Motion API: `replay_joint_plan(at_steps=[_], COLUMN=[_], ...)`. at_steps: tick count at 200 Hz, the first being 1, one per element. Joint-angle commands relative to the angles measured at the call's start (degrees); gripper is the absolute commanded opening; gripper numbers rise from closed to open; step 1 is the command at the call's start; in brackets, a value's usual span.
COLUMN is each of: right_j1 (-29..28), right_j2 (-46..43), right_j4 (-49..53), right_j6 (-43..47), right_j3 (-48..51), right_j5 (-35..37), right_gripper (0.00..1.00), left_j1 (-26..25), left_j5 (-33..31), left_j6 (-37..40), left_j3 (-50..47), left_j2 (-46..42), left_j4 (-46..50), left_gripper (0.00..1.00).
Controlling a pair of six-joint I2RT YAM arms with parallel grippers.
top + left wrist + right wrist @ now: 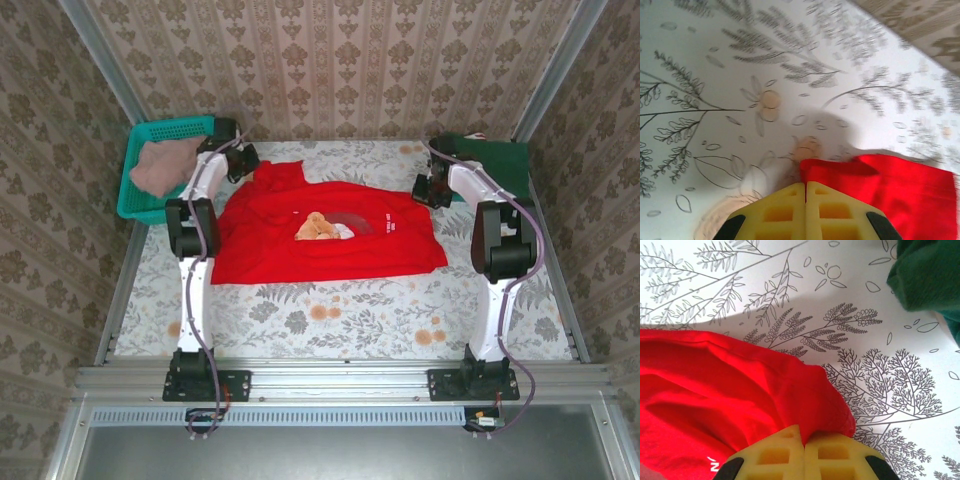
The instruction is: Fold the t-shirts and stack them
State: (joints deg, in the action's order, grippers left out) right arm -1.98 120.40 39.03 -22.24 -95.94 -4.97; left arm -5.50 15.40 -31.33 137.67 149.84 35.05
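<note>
Red cloth bear-print t-shirt (400,250): long axis left-right
Left gripper (805,186): pinching far-left corner
Right gripper (803,432): pinching far-right corner

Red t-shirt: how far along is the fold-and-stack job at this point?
Done: dark green folded shirts sit at far right. In hand: the red t-shirt lies spread, unfolded, with the left hand and right hand each shut on its far edge. Remaining: fold and stack it, then the pink t-shirt crumpled in the teal basket.

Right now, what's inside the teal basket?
A crumpled dusty pink t-shirt lies inside the teal basket. Whatever might be under it is covered.
</note>
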Motion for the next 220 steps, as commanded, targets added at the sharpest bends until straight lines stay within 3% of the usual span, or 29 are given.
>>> replay_joint_plan(at_steps=[1, 50, 90, 147, 176, 220], right_j1=[-0.1, 0.3, 1.9, 6.1, 7.8, 7.7], right_j2=[-4.8, -8.3, -12.1, -10.0, -7.9, -7.1], right_j4=[0.3, 0.7, -2.2, -4.5, -4.8, -3.2], right_j6=[0.1, 1.0, 2.0, 3.5, 3.4, 2.9], right_j3=[-1.8, -0.4, 5.2, 8.4, 8.1, 7.8], right_j5=[0.0, 1.4, -1.6, -4.6, -7.4, -9.6], right_gripper=[0.00, 0.00, 0.00, 0.00, 0.00, 0.14], left_j1=[0.2, 0.5, 2.0, 4.9, 5.8, 6.4], left_j5=[2.8, 5.6, 7.0, 6.9, 6.9, 6.5], left_j6=[1.1, 4.3, 8.5, 11.6, 11.7, 12.1], left_j3=[-0.4, -8.9, -33.0, -66.2, -75.3, -79.5], left_j2=[-8.5, -20.1, -39.9, -63.5, -70.5, -76.3], left_j4=[-3.0, -4.8, -11.7, -18.8, -19.1, -17.7], left_gripper=[0.00, 0.00, 0.00, 0.00, 0.00, 0.00])
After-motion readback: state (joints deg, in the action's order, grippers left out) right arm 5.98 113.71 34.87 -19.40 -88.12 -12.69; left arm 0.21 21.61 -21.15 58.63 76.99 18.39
